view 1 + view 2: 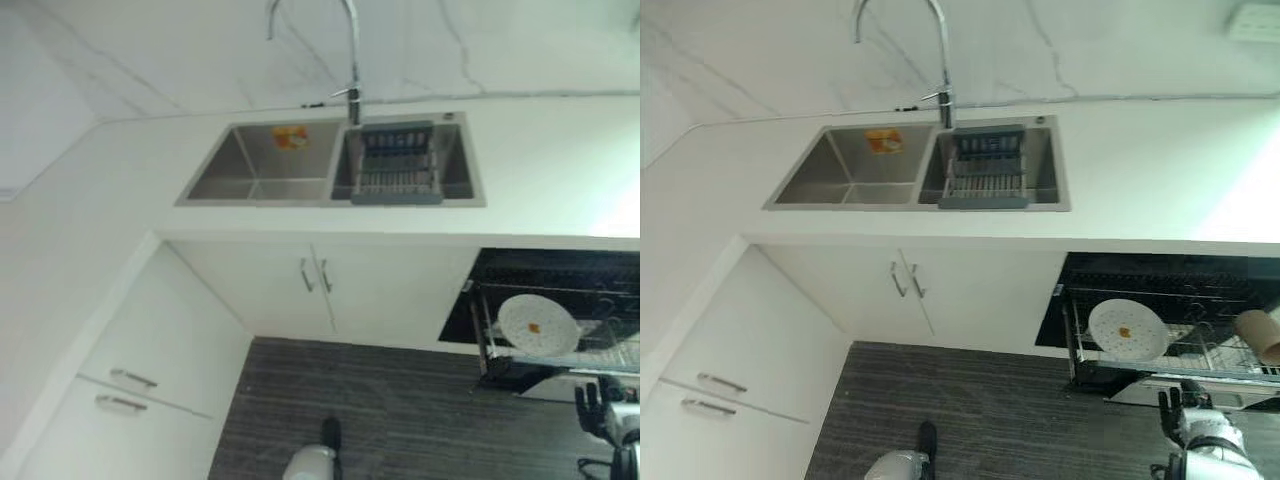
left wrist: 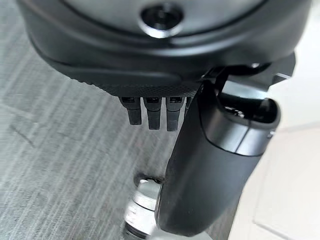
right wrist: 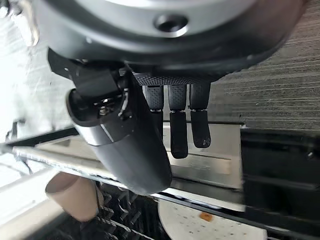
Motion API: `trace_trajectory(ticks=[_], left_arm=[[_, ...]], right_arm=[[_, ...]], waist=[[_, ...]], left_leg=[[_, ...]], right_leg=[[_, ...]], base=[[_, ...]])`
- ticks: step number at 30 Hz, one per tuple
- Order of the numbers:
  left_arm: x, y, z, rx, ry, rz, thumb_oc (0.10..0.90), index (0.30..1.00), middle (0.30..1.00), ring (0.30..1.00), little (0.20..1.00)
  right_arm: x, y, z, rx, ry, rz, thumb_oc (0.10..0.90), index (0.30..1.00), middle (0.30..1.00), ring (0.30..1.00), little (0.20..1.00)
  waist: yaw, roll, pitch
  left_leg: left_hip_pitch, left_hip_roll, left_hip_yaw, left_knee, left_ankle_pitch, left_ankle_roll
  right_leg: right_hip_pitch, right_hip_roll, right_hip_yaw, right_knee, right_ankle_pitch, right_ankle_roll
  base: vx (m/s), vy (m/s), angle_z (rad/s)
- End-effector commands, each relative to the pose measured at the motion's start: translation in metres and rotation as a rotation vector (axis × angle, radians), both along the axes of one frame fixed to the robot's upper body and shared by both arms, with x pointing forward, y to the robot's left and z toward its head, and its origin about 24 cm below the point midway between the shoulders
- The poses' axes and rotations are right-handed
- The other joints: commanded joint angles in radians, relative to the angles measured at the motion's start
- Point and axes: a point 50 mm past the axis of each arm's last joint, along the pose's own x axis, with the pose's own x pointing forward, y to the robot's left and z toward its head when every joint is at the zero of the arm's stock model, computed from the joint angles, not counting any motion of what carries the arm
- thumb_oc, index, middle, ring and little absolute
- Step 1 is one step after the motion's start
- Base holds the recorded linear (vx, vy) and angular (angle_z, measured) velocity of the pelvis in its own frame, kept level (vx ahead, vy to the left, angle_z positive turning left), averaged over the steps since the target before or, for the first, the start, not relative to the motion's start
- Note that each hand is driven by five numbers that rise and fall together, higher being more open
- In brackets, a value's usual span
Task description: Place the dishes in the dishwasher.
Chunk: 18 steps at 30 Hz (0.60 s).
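The dishwasher (image 1: pixel 560 270) stands open under the counter at the right, with its wire rack (image 1: pixel 1230 355) pulled out. A white plate (image 1: pixel 538 325) with a small orange mark stands on edge in the rack, and a tan cup (image 1: pixel 1262 336) lies further right. My right hand (image 1: pixel 1183 413) hangs just in front of the rack, below the plate, closed and holding nothing. In the right wrist view its fingers (image 3: pixel 179 125) point at the rack's front rail, with the plate (image 3: pixel 200 225) and cup (image 3: pixel 70 196) beyond. My left hand (image 2: pixel 152 111) hangs open over the floor, empty.
A double steel sink (image 1: pixel 255 165) with a tall faucet (image 1: pixel 350 60) sits in the white counter; a grey drainer basket (image 1: pixel 397 165) rests in its right basin. White cabinet doors (image 1: pixel 290 285) and drawers (image 1: pixel 150 370) line the corner. The floor (image 1: pixel 400 410) is dark and striped.
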Motion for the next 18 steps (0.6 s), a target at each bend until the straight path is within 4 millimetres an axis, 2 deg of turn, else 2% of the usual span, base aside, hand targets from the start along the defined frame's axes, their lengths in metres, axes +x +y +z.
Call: trace_trajectory(ticks=[1,2,4,5,7,12,14,16,18], left_arm=[[0.039,0.02,0.011,0.069,-0.113,-0.069,0.8,0.9,0.9,0.9,0.9],[0.04,0.02,0.011,0.068,-0.114,-0.066,0.8,0.9,0.9,0.9,0.9],[0.041,0.022,0.013,0.066,-0.124,-0.08,0.8,0.9,0.9,0.9,0.9],[0.04,0.024,0.014,0.07,-0.125,-0.088,0.8,0.9,0.9,0.9,0.9],[0.038,0.027,0.015,0.07,-0.12,-0.096,0.8,0.9,0.9,0.9,0.9],[0.03,0.048,0.022,0.112,-0.102,-0.088,0.8,0.9,0.9,0.9,0.9],[0.029,0.056,0.024,0.123,-0.105,-0.067,0.8,0.9,0.9,0.9,0.9],[0.031,0.067,0.029,0.123,-0.111,-0.061,0.8,0.9,0.9,0.9,0.9],[0.029,0.07,0.03,0.118,-0.116,-0.07,0.8,0.9,0.9,0.9,0.9]], right_arm=[[0.097,0.007,0.096,-0.124,-0.377,0.155,0.4,0.3,0.3,0.3,0.3],[0.099,0.008,0.099,-0.131,-0.381,0.164,0.4,0.3,0.3,0.3,0.3],[0.107,0.004,0.121,-0.169,-0.408,0.176,0.4,0.3,0.3,0.3,0.3],[0.112,0.002,0.138,-0.195,-0.428,0.185,0.4,0.3,0.3,0.3,0.3],[0.116,0.002,0.146,-0.213,-0.438,0.199,0.4,0.3,0.3,0.3,0.3],[0.126,-0.001,0.183,-0.285,-0.521,0.223,0.4,0.3,0.3,0.3,0.3],[0.129,-0.001,0.197,-0.316,-0.562,0.223,0.4,0.3,0.3,0.3,0.3],[0.139,0.005,0.225,-0.391,-0.656,0.306,0.4,0.3,0.3,0.3,0.3],[0.143,0.009,0.236,-0.442,-0.697,0.349,0.4,0.3,0.3,0.3,0.3]], waist=[[0.062,-0.025,0.018],[0.064,-0.024,0.019],[0.093,-0.014,0.023],[0.112,-0.011,0.022],[0.128,-0.003,0.028],[0.185,0.011,0.038],[0.195,0.02,0.046],[0.207,0.034,0.059],[0.213,0.037,0.066]], left_leg=[[0.018,0.0,-0.034,0.178,-0.196,-0.058],[0.017,-0.002,-0.037,0.178,-0.195,-0.058],[0.007,-0.019,-0.063,0.178,-0.189,-0.056],[0.008,-0.03,-0.091,0.178,-0.205,-0.061],[-0.006,-0.041,-0.1,0.178,-0.183,-0.055],[-0.042,-0.066,-0.156,0.178,-0.179,-0.061],[-0.059,-0.071,-0.166,0.178,-0.17,-0.061],[-0.089,-0.078,-0.184,0.178,-0.158,-0.06],[-0.102,-0.081,-0.189,0.178,-0.154,-0.059]], right_leg=[[-0.032,-0.034,0.049,-0.015,0.069,0.014],[-0.031,-0.036,0.047,-0.015,0.069,0.014],[-0.025,-0.047,0.024,-0.015,0.073,0.02],[-0.011,-0.05,0.029,-0.015,0.052,0.034],[-0.015,-0.058,0.004,-0.015,0.07,0.026],[-0.007,-0.073,-0.008,-0.015,0.053,0.049],[-0.012,-0.076,-0.02,-0.015,0.055,0.052],[-0.021,-0.076,-0.031,-0.015,0.053,0.051],[-0.024,-0.077,-0.039,-0.015,0.052,0.051]], base=[[0.03,-0.006,0.22],[0.07,-0.004,0.28],[0.17,-0.04,0.22],[0.1,-0.035,0.32],[0.06,-0.021,0.49],[0.14,-0.073,0.31],[-0.03,-0.036,0.26],[-0.07,-0.02,0.27],[-0.05,-0.005,0.26]])
